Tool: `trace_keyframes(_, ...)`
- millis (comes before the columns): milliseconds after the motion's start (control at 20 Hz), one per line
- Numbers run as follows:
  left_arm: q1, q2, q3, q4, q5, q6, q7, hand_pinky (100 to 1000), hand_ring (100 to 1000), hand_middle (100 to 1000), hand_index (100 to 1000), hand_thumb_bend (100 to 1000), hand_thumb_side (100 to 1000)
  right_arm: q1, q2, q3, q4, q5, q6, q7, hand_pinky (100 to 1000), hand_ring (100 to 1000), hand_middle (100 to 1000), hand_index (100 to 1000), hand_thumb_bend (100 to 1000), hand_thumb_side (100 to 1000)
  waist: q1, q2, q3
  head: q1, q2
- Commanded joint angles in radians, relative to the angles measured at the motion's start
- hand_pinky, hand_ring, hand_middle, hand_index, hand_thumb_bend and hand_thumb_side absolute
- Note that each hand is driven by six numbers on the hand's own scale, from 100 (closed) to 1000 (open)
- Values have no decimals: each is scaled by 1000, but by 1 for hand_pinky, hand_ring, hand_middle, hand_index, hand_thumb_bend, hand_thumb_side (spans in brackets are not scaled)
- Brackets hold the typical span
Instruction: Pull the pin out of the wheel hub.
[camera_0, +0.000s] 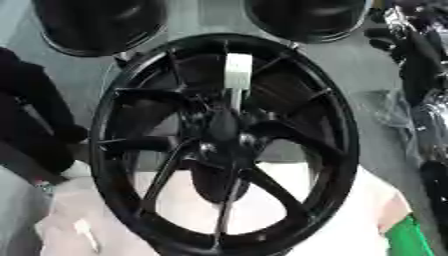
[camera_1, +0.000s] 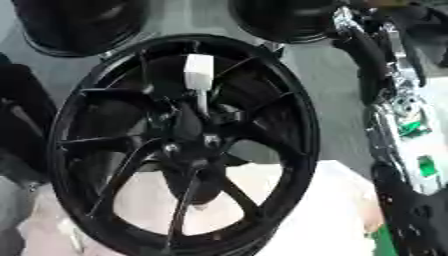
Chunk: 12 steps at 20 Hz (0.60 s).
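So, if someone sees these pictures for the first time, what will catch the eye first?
First, the big black wheel that fills the middle, its spokes running into a dark hub. Next, the white block above the hub, the one bright thing on the wheel. Then the robot's right arm, black and silver, along the right edge; no hand shows clearly.

White pin (camera_0: 237, 71) stands in black wheel hub (camera_0: 223, 131).
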Motion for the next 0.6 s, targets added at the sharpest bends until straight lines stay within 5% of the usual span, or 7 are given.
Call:
trace_keyframes(50,-8,33,15,-18,-7,-1,11,672,772,730,756,470,536,-11,-6,-4,-20,-3,0,3,822,703,677,832,165,469,1,-16,-3,0,-25)
trace_keyframes(350,-18,59,5,-13,10,4,6,672,784,748,756,465,536,-1,-7,-11,-20,-4,-2,-3,822,703,676,832,167,467,11,-19,-9,0,-29)
trace_keyframes(600,-63,172,-36,-8,39,32,-43,672,777,744,755,464,523,10,-22,-5,-16,2,1,2,822,702,675,831,168,467,28,-33,-2,-10,-14)
